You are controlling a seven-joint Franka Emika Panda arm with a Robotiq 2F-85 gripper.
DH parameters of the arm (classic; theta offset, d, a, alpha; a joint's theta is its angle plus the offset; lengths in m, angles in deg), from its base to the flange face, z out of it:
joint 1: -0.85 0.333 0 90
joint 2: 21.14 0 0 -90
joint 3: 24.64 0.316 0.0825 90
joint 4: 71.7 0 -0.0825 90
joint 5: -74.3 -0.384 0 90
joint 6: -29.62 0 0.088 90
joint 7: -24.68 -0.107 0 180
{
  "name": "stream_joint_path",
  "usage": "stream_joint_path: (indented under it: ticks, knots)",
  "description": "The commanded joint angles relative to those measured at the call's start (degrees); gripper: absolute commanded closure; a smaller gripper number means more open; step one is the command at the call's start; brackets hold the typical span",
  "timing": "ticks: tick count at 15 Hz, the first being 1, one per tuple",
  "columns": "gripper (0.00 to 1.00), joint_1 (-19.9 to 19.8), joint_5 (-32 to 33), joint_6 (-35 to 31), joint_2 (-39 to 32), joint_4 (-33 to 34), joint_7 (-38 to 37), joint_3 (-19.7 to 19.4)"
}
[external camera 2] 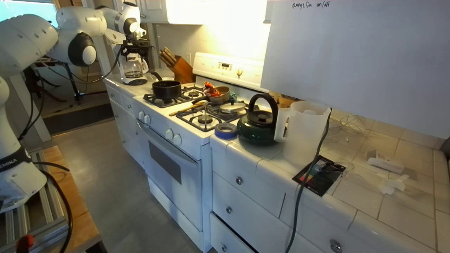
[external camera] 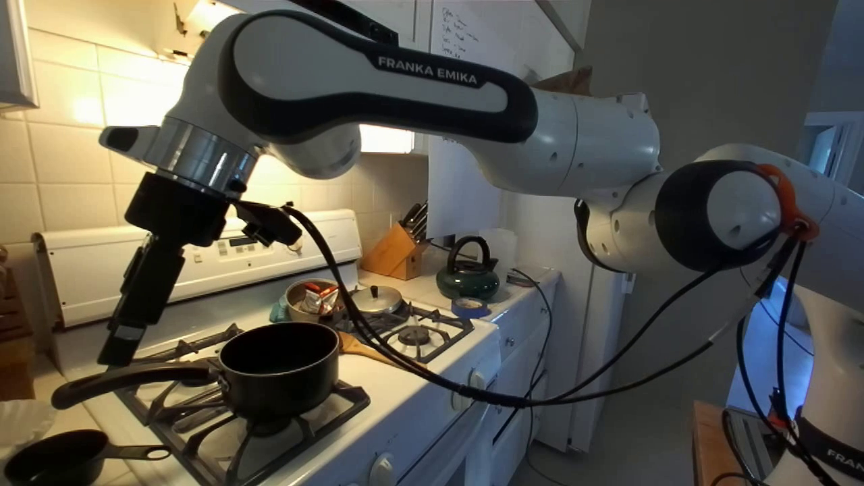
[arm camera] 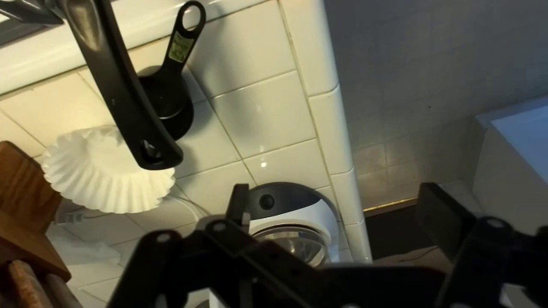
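Warm glare bleaches the cream square-tiled wall (external camera: 74, 101) in both exterior views — the flat grey wall (external camera: 675, 88) lies dim (glints spot the glossy white tiled countertop (arm camera: 265, 115)).

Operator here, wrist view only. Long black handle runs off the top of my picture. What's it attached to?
Observer: The handle belongs to a black saucepan, visible in both exterior views.
Operator: Sitting on what?
Observer: A burner grate of the white stove.
Operator: Covered?
Observer: No. In an exterior view its top is open, though the inside is too dark to make out any contents.
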Motion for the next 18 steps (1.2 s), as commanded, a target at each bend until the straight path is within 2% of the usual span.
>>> stream_joint_path:
  ticks: [1,11,13,18]
  knots:
    - [0.0,1.1,-1.6,2.9,2.4,-2.3,3.2,0.0]
    - [0.0,4.6,-2.3,5.0,3.2,-2.0,11.7,0.6]
    - [0.0,5.1,-1.5,2.9,2.4,-1.6,9.9,-0.7]
    - [0.0,5.1,-1.4,2.8,2.4,-1.6,9.9,-1.1]
